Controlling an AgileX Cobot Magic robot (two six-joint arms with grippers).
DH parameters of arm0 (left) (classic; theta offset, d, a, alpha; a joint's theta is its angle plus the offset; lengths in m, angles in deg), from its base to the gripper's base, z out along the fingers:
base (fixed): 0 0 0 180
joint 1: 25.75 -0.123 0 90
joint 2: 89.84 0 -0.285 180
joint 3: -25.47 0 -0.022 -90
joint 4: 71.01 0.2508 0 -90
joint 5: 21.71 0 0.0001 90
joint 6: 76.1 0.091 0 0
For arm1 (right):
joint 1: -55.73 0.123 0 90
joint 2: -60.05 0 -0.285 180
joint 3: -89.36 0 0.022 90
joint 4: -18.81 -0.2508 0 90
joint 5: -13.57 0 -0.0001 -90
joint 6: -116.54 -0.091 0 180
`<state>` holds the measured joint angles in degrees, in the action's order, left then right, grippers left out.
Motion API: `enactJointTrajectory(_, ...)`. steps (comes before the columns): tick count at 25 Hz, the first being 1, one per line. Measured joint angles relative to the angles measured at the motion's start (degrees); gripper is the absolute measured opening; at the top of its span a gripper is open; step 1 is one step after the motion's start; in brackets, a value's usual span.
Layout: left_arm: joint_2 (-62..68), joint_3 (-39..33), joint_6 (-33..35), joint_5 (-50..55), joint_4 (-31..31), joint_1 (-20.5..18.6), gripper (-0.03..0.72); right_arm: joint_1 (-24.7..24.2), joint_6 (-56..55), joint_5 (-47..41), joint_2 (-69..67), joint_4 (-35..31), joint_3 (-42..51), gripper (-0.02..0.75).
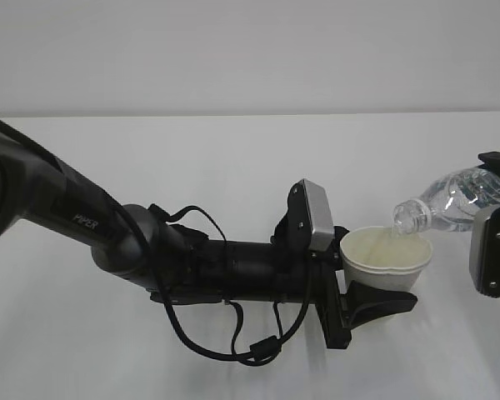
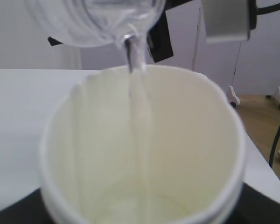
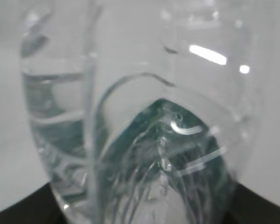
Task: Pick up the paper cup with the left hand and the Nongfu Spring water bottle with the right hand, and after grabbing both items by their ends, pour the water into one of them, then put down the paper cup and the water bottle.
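Now the left pincer (image 1: pixel 382 302) grips the cup (image 1: pixel 387 258) low down. Just above the cup's rim, the right pincer (image 1: pixel 496 229) holds the tilted bottle (image 1: pixel 450 202), pouring water (image 2: pixel 139 116).

Exterior camera faces the paper cup (image 1: pixel 386 260) from the table's front, angled down. Left wrist camera peers closely into it; right wrist camera presses against the Nongfu Spring water bottle (image 3: pixel 144 140).
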<state>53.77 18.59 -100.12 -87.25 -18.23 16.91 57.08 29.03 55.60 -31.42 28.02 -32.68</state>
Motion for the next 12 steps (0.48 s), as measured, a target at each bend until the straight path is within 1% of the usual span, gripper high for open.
enactJointTrajectory(12,0.0,0.0,0.0,0.0,0.0,0.0,0.440,0.0,0.6,0.0,0.0,0.0,0.0,0.407)
